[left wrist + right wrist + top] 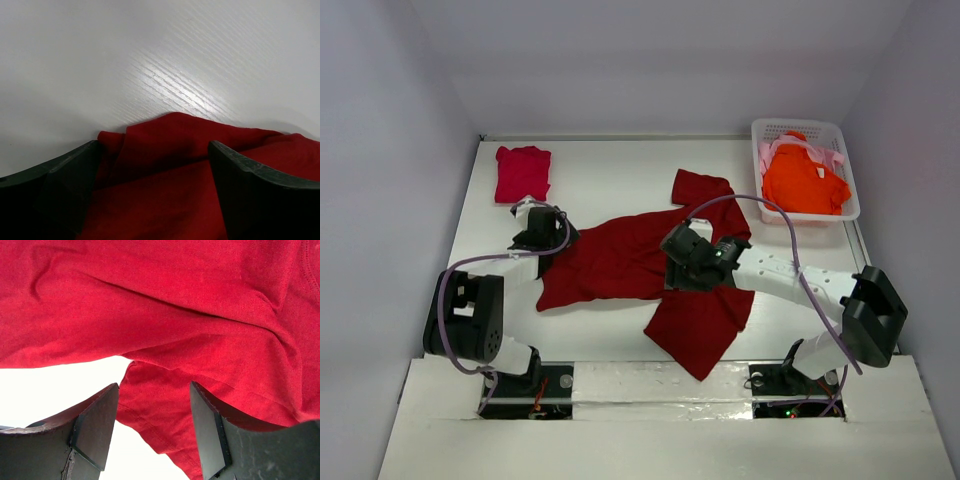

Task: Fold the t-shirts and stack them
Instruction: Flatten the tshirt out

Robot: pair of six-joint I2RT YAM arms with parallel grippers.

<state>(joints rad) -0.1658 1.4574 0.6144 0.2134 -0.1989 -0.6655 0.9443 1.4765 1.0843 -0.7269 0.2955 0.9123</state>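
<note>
The large dark red t-shirt point(620, 255) lies spread and rumpled across the middle of the table. My left gripper point(532, 218) is at its left end, open. In the left wrist view the dark fingers point(75, 175) straddle a raised fold of the red cloth point(170, 145). My right gripper point(672, 262) hovers over the shirt's middle, open. In the right wrist view a hemmed edge of the cloth point(160, 410) lies below and between the pads point(95, 425), not pinched. A crimson-pink t-shirt point(523, 172) lies folded at the back left.
A white lattice basket point(798, 126) stands at the back right and holds the bright orange t-shirt point(805, 182) and a pale pink one point(832, 157). White walls close in the table on three sides. Purple cables loop over both arms.
</note>
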